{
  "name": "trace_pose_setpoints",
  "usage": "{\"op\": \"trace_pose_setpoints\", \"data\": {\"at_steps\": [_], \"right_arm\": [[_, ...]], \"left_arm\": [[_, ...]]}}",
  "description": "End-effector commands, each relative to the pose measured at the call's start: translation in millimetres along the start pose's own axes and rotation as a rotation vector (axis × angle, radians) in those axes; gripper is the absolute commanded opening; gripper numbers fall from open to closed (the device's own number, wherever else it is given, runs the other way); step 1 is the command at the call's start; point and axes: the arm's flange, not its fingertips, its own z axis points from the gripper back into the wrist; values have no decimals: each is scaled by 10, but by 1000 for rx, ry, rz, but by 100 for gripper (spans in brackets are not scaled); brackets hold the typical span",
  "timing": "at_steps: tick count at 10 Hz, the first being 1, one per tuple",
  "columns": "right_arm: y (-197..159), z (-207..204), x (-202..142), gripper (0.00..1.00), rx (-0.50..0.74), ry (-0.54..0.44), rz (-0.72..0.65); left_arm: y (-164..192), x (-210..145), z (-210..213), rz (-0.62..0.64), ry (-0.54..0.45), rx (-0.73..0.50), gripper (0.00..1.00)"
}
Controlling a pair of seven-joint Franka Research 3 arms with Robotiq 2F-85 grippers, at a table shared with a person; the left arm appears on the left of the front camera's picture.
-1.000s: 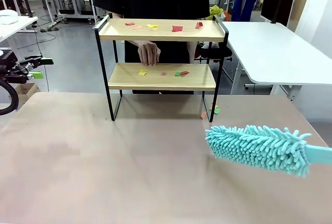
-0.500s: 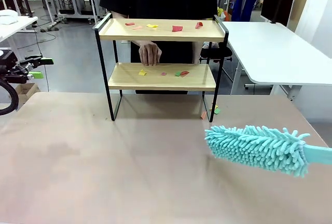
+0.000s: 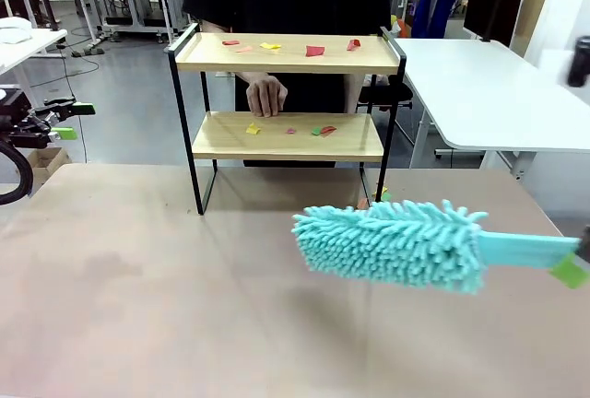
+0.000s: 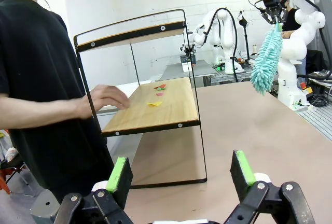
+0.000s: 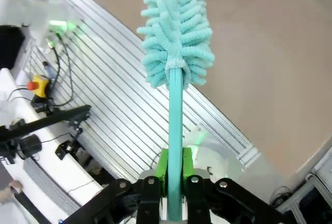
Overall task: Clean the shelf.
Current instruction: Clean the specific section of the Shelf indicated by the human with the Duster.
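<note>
The shelf [image 3: 286, 137] stands at the far middle of the table, with coloured paper scraps [image 3: 315, 51] on its top board and more on the lower board [image 3: 318, 130]. A fluffy teal duster [image 3: 387, 243] hangs level over the table's right half, in front of the shelf. My right gripper [image 3: 573, 267] is shut on its handle at the right edge; in the right wrist view the green pads [image 5: 162, 168] clamp the handle [image 5: 175, 130]. My left gripper [image 3: 66, 120] hovers open at the far left, and its own view looks at the shelf [image 4: 155, 110] from the side.
A person stands behind the shelf with a hand [image 3: 265, 94] resting above the lower board's back edge. A white table [image 3: 489, 94] adjoins at the right. Small scraps [image 3: 382, 194] lie by the shelf's right leg.
The duster has swung left and slightly up toward the table's middle, with my right gripper coming into the frame. The left arm has stayed still.
</note>
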Motion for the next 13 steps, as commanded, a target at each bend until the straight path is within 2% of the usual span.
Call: {"op": "trace_pose_setpoints", "data": {"at_steps": [1,3,7,8,9,10,13], "right_arm": [[185,-71,259,13,87,-39,2],[435,-256,505,13,135,-132,-57],[704,-599,776,13,134,-340,-231],[729,-661,842,13,154,-356,-239],[742,-689,881,13,160,-323,-267],[674,-545,779,13,138,-308,-211],[674,-545,779,13,138,-308,-211]], "left_arm": [[-9,22,-1,-12,5,-6,100],[-9,22,-1,-12,5,-6,100],[-9,22,-1,-12,5,-6,100],[-9,22,-1,-12,5,-6,100],[-9,22,-1,-12,5,-6,100],[-9,22,-1,-12,5,-6,100],[-9,22,-1,-12,5,-6,100]]}}
